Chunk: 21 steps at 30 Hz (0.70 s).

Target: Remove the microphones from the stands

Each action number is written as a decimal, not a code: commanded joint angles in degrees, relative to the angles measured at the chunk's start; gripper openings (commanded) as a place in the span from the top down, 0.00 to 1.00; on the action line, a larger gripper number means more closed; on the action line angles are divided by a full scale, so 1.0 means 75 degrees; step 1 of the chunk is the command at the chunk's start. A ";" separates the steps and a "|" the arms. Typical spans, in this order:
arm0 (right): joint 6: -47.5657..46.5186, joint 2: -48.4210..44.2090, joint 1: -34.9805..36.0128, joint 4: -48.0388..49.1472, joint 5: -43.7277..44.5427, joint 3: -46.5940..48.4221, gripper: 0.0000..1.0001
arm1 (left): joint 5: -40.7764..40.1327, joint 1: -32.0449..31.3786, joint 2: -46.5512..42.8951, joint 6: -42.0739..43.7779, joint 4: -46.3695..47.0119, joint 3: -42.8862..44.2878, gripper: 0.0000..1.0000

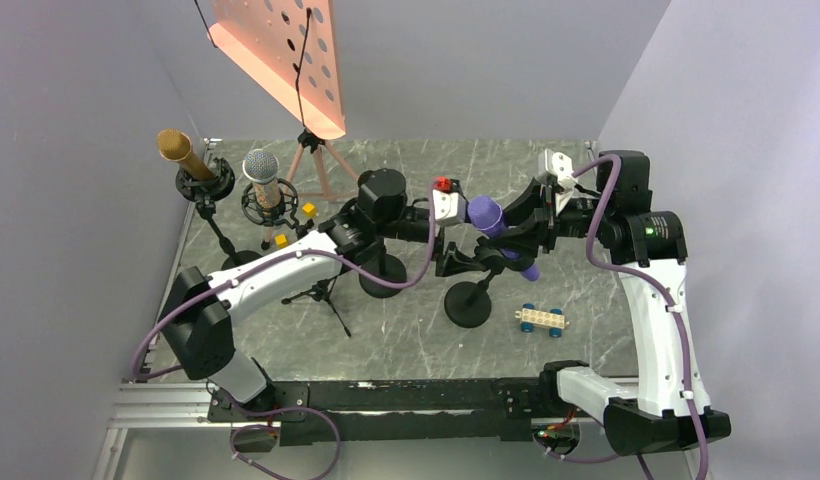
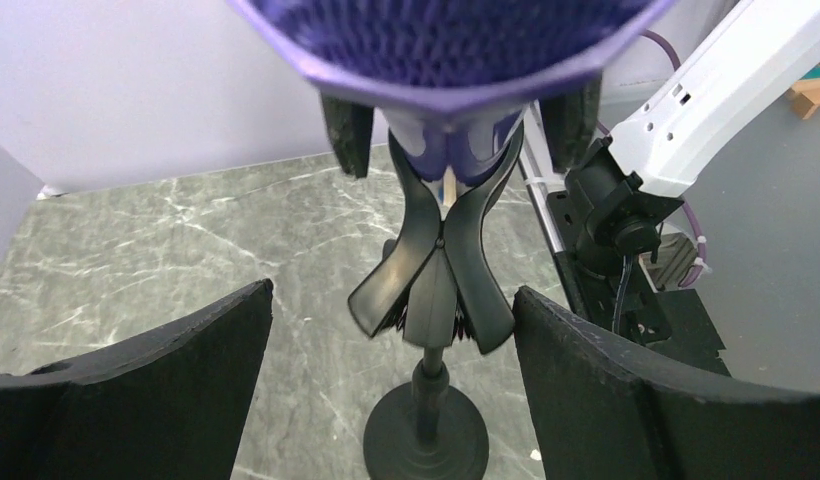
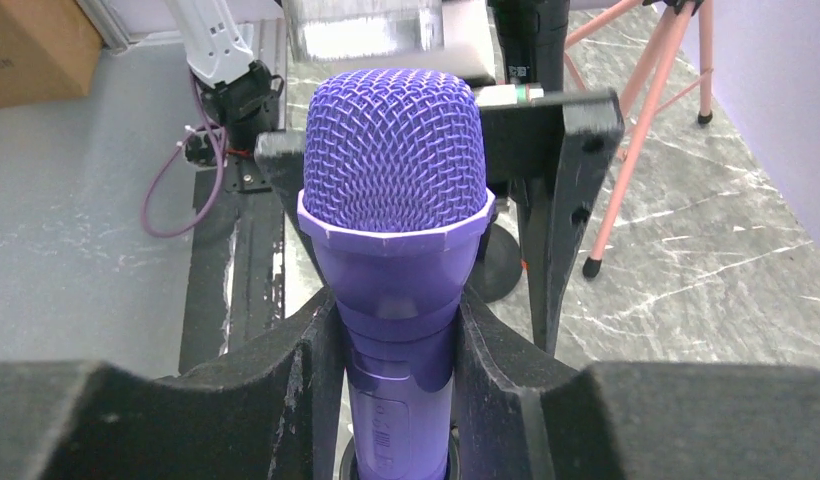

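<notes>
A purple microphone [image 1: 484, 213] sits tilted in the black spring clip of a round-based stand [image 1: 468, 305] at the table's middle. My right gripper [image 1: 521, 235] is shut on the microphone's body just below the mesh head; in the right wrist view both pads press the purple barrel [image 3: 396, 330]. My left gripper [image 1: 462, 258] is open, its two fingers standing either side of the clip's levers [image 2: 441, 270] without touching them. The stand's pole and base [image 2: 426, 435] show below, and the microphone head [image 2: 456, 40] above.
A gold microphone [image 1: 176, 148] and a silver one [image 1: 261, 165] stand on stands at the back left. A pink music stand [image 1: 286, 50] rises behind them. A second black round base [image 1: 384, 275] sits left of the stand. A small toy car [image 1: 542, 318] lies to the right.
</notes>
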 commanded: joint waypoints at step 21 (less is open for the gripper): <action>0.1094 -0.0213 -0.0343 0.1540 -0.0482 -0.0196 1.00 | 0.0138 -0.0153 0.0397 -0.1100 0.1252 0.0034 0.06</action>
